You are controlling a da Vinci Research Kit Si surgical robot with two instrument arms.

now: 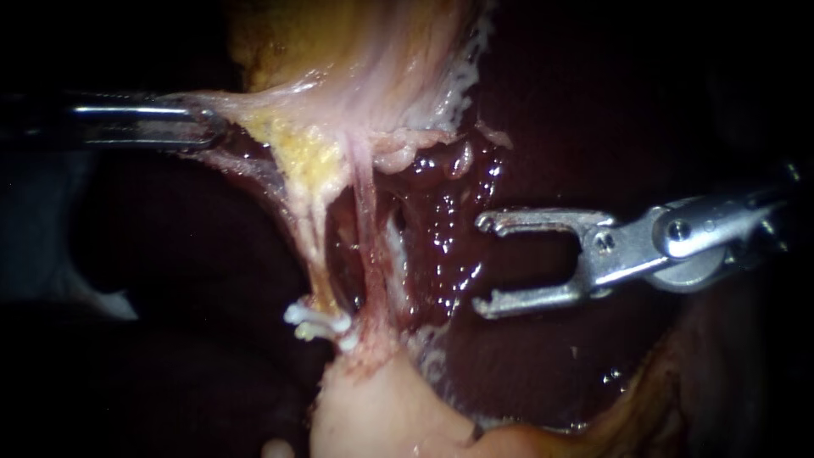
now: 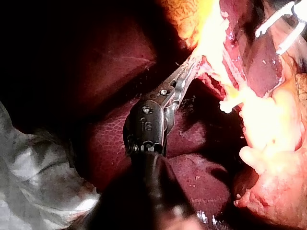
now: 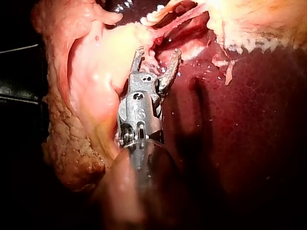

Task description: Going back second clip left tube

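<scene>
My right instrument (image 1: 482, 265) comes in from the right with its jaws wide open and nothing between them, a short way right of the tubes. The right wrist view shows the same open, empty jaws (image 3: 156, 56) ahead of pale tissue. A white clip (image 1: 315, 322) sits across the lower end of the yellowish left tube (image 1: 315, 212). Beside it runs a thin pink right tube (image 1: 365, 212). My left instrument (image 1: 199, 125) enters from the left, jaws shut on the gallbladder's (image 1: 356, 59) edge, stretching it leftward. The left wrist view shows that grip (image 2: 186, 76).
Dark red liver (image 1: 593, 382) surrounds the field, with a raw wet patch (image 1: 441, 220) between the tubes and my right instrument. Pale fatty tissue (image 1: 381, 416) bulges below the clip. Grey drape (image 2: 33, 182) lies beside the left shaft.
</scene>
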